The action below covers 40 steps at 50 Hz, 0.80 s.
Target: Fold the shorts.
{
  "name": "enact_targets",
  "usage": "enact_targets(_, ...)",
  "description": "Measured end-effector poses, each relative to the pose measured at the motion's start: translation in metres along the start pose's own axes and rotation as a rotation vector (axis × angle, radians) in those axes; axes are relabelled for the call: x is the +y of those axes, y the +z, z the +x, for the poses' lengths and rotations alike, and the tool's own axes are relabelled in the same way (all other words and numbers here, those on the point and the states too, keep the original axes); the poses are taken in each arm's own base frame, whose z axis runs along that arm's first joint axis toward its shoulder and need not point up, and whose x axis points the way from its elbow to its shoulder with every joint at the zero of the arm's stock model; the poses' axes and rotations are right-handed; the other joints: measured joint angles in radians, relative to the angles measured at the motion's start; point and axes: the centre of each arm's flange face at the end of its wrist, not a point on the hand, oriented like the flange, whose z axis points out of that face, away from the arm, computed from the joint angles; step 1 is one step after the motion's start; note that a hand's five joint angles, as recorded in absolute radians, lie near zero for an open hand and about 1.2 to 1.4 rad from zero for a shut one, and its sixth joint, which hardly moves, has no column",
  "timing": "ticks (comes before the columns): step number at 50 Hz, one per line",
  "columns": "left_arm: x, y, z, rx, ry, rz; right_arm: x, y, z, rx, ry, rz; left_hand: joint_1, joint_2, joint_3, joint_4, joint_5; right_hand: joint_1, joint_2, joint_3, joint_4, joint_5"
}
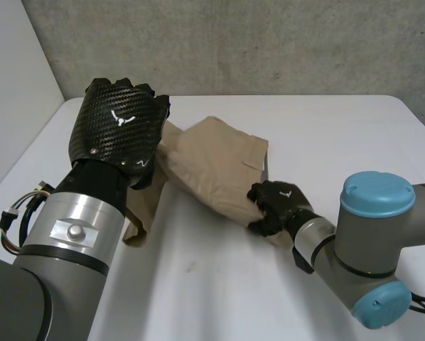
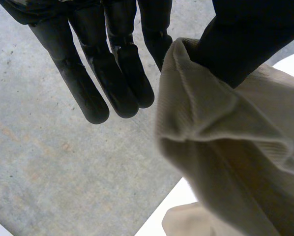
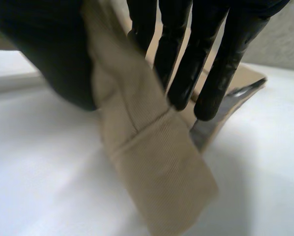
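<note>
Tan shorts (image 1: pixel 219 163) lie crumpled on the white table (image 1: pixel 219 291), stretched between my two hands. My left hand (image 1: pixel 120 121) is raised above the table at the shorts' left end and lifts that end; in the left wrist view its thumb (image 2: pixel 240 39) pinches a fold of the cloth (image 2: pixel 225 137) beside its straight fingers (image 2: pixel 117 73). My right hand (image 1: pixel 276 202) is low at the shorts' near right edge. In the right wrist view a band of cloth (image 3: pixel 152 157) runs between its thumb (image 3: pixel 44 54) and fingers (image 3: pixel 201 59), which pinch it.
A part of the shorts (image 1: pixel 143 213) hangs down to the table under my left hand. A grey concrete wall (image 1: pixel 234 42) stands behind the table's far edge. My left arm (image 1: pixel 70 227) and right arm (image 1: pixel 369 234) fill the near corners.
</note>
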Motion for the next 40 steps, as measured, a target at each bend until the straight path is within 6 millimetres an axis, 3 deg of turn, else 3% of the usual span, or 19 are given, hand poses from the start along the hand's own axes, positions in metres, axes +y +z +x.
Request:
enact_targets(4,0.003,-0.004,-0.003,0.006,0.012,-0.023,-0.022,-0.002,0.003,0.018,-0.096,0.073,0.0,0.0,0.0,0.0,0.0,0.069,0.094,0.123,0.129,0.136)
enact_targets(10,0.019,-0.015,-0.004,0.044,0.047,-0.117,-0.07,-0.028,0.008,0.057,-0.364,0.158,0.0,0.0,0.0,0.0,0.0,0.069,0.094,0.123,0.13,0.141)
enact_targets(13,0.035,-0.025,-0.003,0.086,0.076,-0.211,-0.097,-0.058,0.009,0.094,-0.565,0.163,0.0,0.0,0.0,0.0,0.0,0.069,0.094,0.123,0.131,0.141)
enact_targets(15,0.043,-0.032,-0.002,0.114,0.091,-0.267,-0.109,-0.077,0.007,0.108,-0.672,0.14,0.0,0.0,0.0,0.0,0.0,0.069,0.094,0.123,0.131,0.141)
enact_targets(16,0.043,-0.032,-0.002,0.114,0.091,-0.267,-0.109,-0.077,0.007,0.108,-0.672,0.14,0.0,0.0,0.0,0.0,0.0,0.069,0.094,0.123,0.131,0.141)
enact_targets(17,0.05,-0.039,-0.001,0.139,0.103,-0.313,-0.114,-0.094,0.004,0.112,-0.742,0.104,0.0,0.0,0.0,0.0,0.0,0.069,0.094,0.123,0.131,0.141)
enact_targets(23,0.063,-0.056,0.003,0.201,0.131,-0.41,-0.111,-0.144,-0.007,0.062,-0.865,-0.075,0.0,0.0,0.0,0.0,0.0,0.069,0.094,0.123,0.131,0.141)
enact_targets(27,0.067,-0.063,0.006,0.227,0.143,-0.437,-0.1,-0.161,-0.013,0.009,-0.887,-0.179,0.0,0.0,0.0,0.0,0.0,0.069,0.094,0.123,0.131,0.141)
enact_targets(33,0.077,-0.062,0.014,0.255,0.158,-0.471,-0.077,-0.151,-0.011,-0.048,-0.874,-0.29,0.0,0.0,0.0,0.0,0.0,0.069,0.094,0.123,0.131,0.141)
enact_targets(37,0.087,-0.054,0.021,0.262,0.167,-0.492,-0.059,-0.129,-0.004,-0.072,-0.855,-0.363,0.0,0.0,0.0,0.0,0.0,0.069,0.094,0.123,0.131,0.141)
enact_targets(40,0.096,-0.036,0.029,0.255,0.169,-0.493,-0.047,-0.107,0.005,-0.065,-0.85,-0.411,0.0,0.0,0.0,0.0,0.0,0.069,0.094,0.123,0.131,0.143)
